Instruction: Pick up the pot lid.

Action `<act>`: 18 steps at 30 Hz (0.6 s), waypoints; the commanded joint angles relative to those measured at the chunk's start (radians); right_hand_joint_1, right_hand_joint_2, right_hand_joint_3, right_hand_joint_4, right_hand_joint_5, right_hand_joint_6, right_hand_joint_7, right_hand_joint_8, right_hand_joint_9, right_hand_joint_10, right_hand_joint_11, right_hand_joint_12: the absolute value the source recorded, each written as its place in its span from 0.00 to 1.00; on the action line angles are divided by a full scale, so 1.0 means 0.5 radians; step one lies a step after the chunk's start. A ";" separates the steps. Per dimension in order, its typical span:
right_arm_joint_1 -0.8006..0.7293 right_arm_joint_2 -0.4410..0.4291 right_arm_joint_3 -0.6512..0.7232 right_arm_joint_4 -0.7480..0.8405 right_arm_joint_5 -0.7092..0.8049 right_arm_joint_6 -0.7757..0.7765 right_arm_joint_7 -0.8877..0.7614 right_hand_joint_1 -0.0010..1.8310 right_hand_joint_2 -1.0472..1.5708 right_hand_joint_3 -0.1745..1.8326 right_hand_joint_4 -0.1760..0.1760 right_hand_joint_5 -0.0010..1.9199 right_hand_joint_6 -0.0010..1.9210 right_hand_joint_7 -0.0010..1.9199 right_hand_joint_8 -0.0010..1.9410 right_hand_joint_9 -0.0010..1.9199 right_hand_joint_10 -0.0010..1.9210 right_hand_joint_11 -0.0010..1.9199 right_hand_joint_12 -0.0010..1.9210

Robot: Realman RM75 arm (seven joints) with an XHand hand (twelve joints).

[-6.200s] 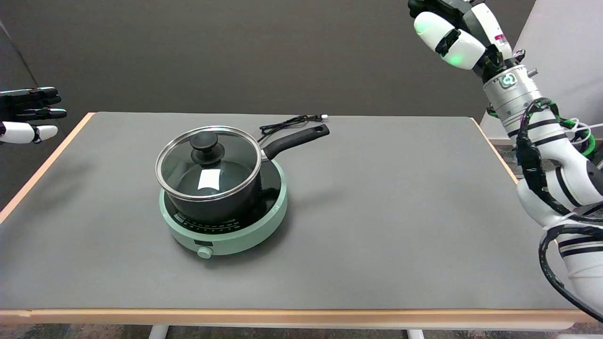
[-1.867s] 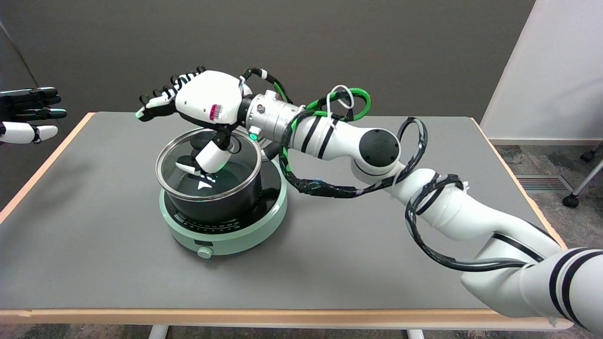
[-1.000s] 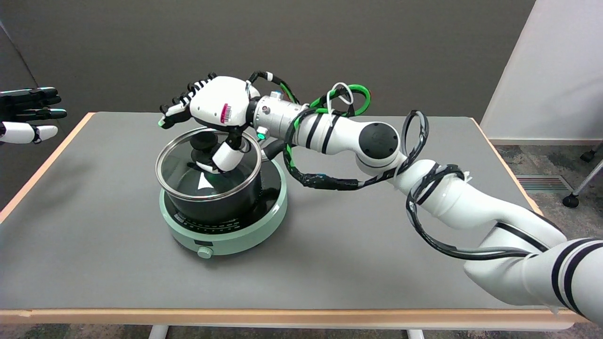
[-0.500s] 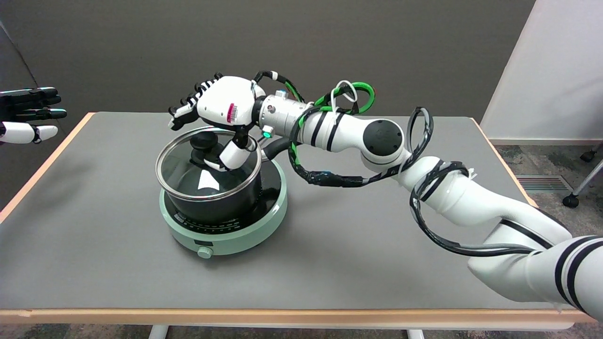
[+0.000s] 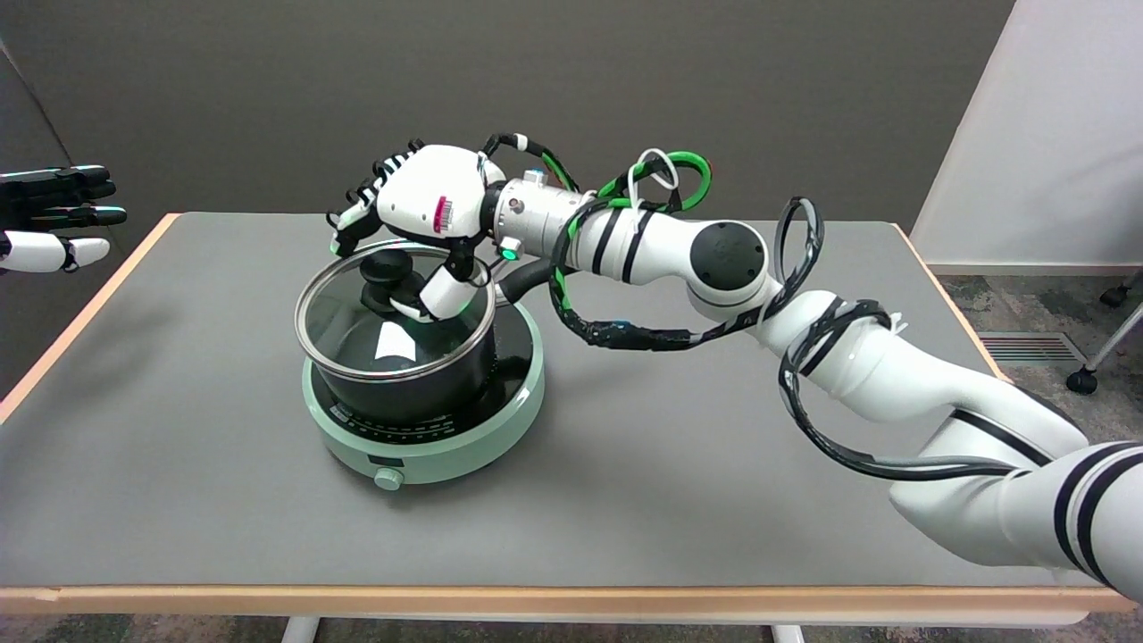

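A glass pot lid (image 5: 357,317) with a black knob (image 5: 387,271) sits on a black pot (image 5: 411,379), which stands on a pale green cooker (image 5: 464,438) left of centre on the grey tabletop (image 5: 714,464). Just right of the knob, the right robot hand (image 5: 420,210) hovers over the lid, fingers spread and holding nothing; its thumb (image 5: 442,293) dips beside the knob. The pot's handle (image 5: 522,281) points right, under the wrist.

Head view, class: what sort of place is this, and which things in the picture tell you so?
Probably a robot test room, not a home kitchen: a pot on a small green cooker stands on a plain grey table before bare walls, with a robot hand over it.
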 commanded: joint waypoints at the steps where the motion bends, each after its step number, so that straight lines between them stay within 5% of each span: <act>1: 0.031 0.014 -0.058 -0.046 0.012 0.024 0.010 0.47 0.63 0.55 0.86 0.32 0.17 0.35 0.10 0.33 0.21 0.23 0.49; 18: 0.051 0.006 -0.081 -0.071 0.012 0.035 0.015 0.48 0.64 0.54 0.89 0.33 0.19 0.38 0.12 0.35 0.23 0.24 0.50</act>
